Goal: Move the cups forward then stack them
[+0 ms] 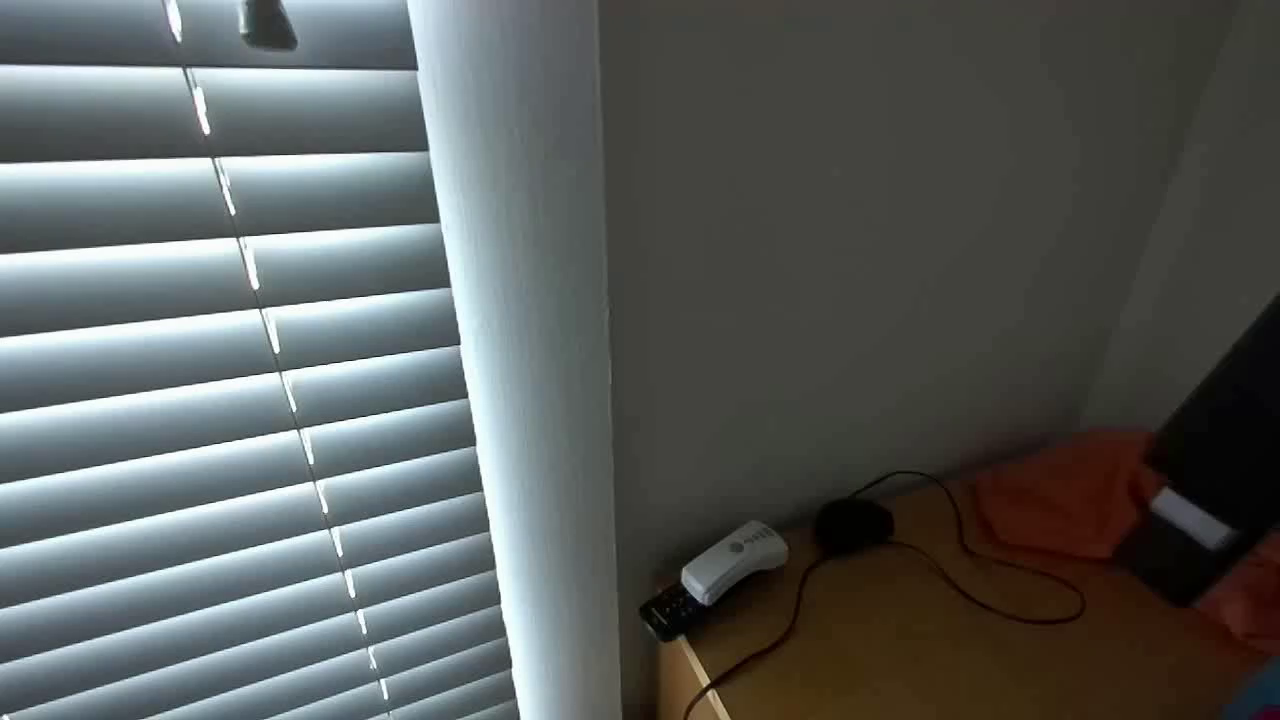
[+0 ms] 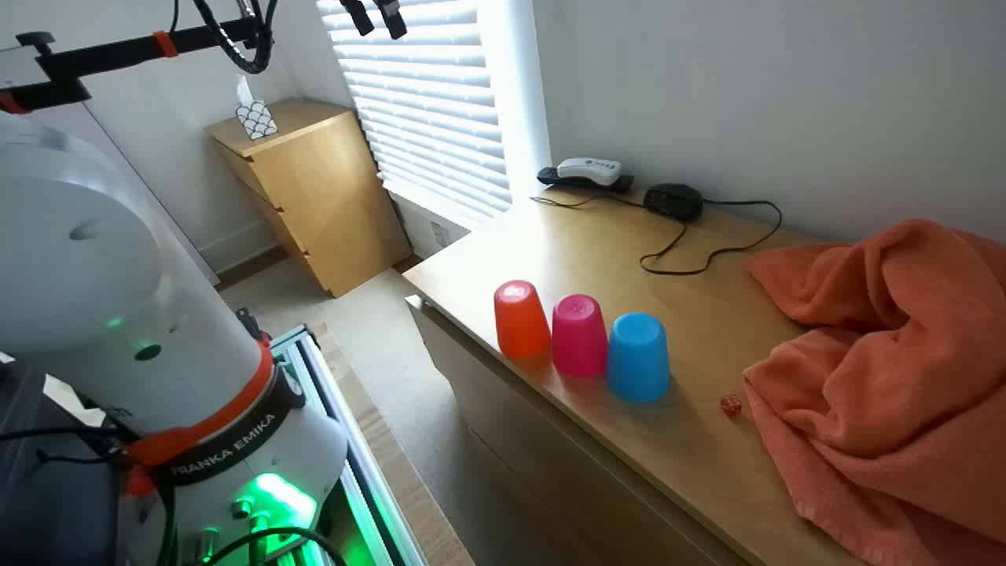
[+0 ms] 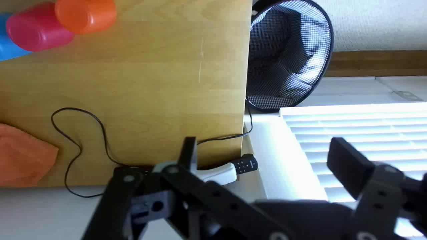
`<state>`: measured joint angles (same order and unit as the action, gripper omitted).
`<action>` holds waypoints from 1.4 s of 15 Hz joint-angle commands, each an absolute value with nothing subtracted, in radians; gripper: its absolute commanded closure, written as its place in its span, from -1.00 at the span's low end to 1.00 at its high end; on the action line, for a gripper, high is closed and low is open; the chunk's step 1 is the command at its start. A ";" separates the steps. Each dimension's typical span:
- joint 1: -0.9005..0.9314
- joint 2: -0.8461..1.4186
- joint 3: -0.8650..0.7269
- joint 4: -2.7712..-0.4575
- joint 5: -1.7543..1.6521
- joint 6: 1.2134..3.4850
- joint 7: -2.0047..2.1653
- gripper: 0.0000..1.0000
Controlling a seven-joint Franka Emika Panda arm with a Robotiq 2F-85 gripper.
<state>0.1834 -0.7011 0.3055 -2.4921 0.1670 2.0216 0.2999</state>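
Note:
Three upside-down cups stand in a close row near the front edge of a wooden dresser top: an orange cup [image 2: 521,318], a pink cup [image 2: 580,336] and a blue cup [image 2: 637,358]. In the wrist view the orange cup [image 3: 85,15], the pink cup [image 3: 38,28] and part of the blue cup [image 3: 10,43] show at the top left. My gripper [image 3: 267,156] is open and empty, its fingers wide apart. In an exterior view only its fingertips [image 2: 377,22] show at the top edge, before the blinds, high above and away from the cups.
An orange cloth [image 2: 888,354] lies on the dresser [image 2: 487,244], with a small red object [image 2: 731,405] beside it. A white remote [image 2: 589,170] on a black remote and a corded black device [image 2: 673,202] lie along the wall. A mesh bin [image 3: 290,56] stands beside the dresser.

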 commanded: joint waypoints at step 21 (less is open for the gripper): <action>-0.074 -0.699 0.108 -2.786 0.152 2.069 0.425 -1.00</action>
